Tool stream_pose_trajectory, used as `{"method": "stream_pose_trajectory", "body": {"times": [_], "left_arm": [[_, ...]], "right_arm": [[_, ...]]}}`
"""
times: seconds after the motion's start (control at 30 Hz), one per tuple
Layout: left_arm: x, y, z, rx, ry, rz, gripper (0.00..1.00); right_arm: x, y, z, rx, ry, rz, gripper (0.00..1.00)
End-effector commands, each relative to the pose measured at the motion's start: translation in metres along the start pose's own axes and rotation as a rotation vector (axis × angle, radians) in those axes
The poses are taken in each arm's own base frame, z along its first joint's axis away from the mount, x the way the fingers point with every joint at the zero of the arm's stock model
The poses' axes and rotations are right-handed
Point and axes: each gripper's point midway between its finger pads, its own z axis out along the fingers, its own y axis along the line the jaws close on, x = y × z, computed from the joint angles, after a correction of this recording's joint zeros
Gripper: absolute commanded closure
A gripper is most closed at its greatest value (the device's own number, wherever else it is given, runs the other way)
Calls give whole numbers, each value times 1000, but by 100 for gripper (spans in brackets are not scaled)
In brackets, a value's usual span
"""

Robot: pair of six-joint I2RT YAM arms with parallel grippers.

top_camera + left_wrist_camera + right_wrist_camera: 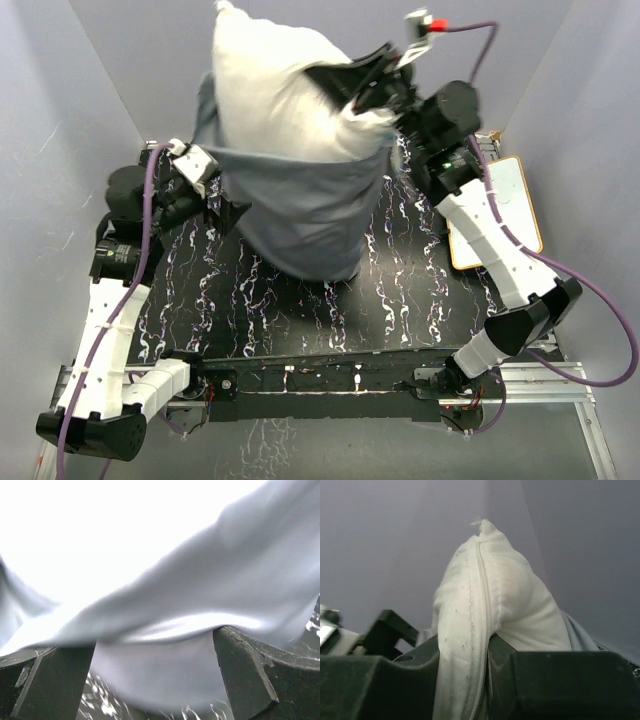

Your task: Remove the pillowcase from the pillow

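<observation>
Black left gripper (228, 208): jaws wide, pillowcase (300, 210) draped across its fingers.
Pillowcase: grey, sheathing the lower half of the pillow (270, 85), above the bench (400, 290).
Pillow: off-white, upper half bare.
Black right gripper (372, 88): clamped on pillow seam.

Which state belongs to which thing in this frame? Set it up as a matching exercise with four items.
Things:
1. pillow
2. pillowcase
3. left gripper
4. right gripper

States:
A. wide open, grey fabric right against it
B. grey, hanging around the lower part only
C. shut on a white zippered edge
D. off-white, held up above the table, upper part bare

Pairs: 1-D, 2-B, 3-A, 4-C
</observation>
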Motion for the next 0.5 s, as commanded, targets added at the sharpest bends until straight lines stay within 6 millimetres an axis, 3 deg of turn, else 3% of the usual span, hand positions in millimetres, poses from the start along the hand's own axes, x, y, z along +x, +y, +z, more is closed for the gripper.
{"method": "stream_pose_trajectory", "body": {"times": [0.0, 0.1, 0.2, 0.37, 0.47], "left_arm": [[-89, -31, -18, 166, -222, 102, 3], [-95, -44, -20, 255, -229, 86, 3], [-79, -46, -15, 277, -193, 107, 3], [-48, -55, -12, 323, -112, 121, 3], [-27, -53, -8, 300, -59, 132, 4]], "right_arm": [[-40, 8, 22, 155, -193, -214, 92], [-15, 8, 47, 211, -174, -235, 92], [8, 5, 68, 272, -157, -267, 92], [11, 18, 81, 270, -184, -290, 92], [0, 27, 82, 238, -224, -298, 92]]}}
